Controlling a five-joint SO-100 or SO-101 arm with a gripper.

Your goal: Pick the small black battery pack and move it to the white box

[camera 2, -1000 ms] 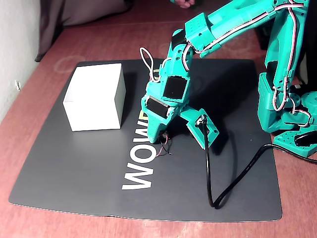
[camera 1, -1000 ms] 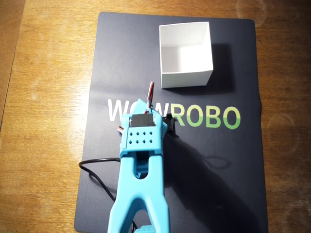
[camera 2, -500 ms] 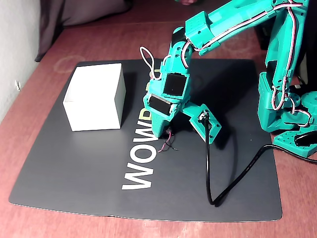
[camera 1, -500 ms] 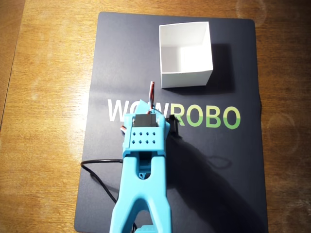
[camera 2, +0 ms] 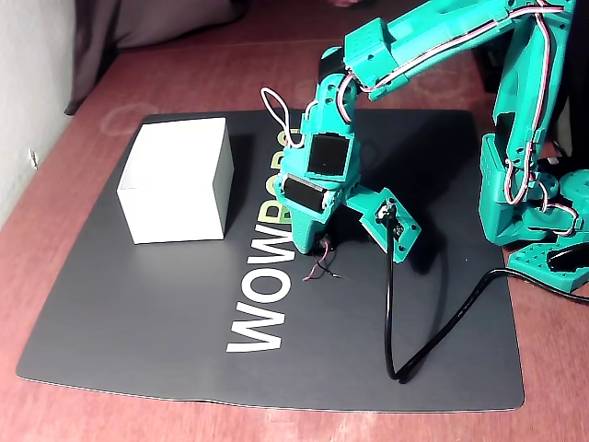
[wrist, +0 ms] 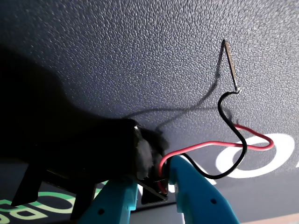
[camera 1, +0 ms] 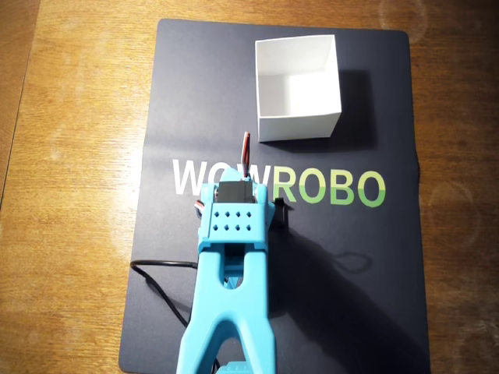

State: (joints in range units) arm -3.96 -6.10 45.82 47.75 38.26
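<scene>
A wooden table [camera 1: 70,195] carries a large dark rectangular mat [camera 1: 327,273] printed with the word WOWROBO in white and green letters. In the fixed view the same mat [camera 2: 138,331] lies on the reddish tabletop.

The blue-green plastic robot arm [camera 1: 230,296] reaches in from the near edge of the overhead view and bends down over the middle of the lettering. In the fixed view the arm [camera 2: 414,41] comes from its base at the right and slopes down to the left, wrist pointing at the mat.

The square white cardboard box [camera 1: 298,87], open-topped with thin upright walls, stands on the far part of the mat, to the right of the arm's line and well apart from the gripper. In the fixed view the box [camera 2: 179,180] sits at the left.

A thick black cable [camera 2: 405,359] loops from the wrist camera across the near right of the mat.

The gripper [wrist: 156,186] is closed on the small black plastic battery pack [wrist: 152,161], its two blue fingertips [wrist: 198,198] pressed either side of the pack's end in the wrist view. The pack appears to hang just above the mat, though the dark shadow makes contact hard to judge. Its thin red and black wires [wrist: 233,140] trail to the right, and show below the gripper [camera 2: 313,247] as a small tangle of wires [camera 2: 319,270].
</scene>
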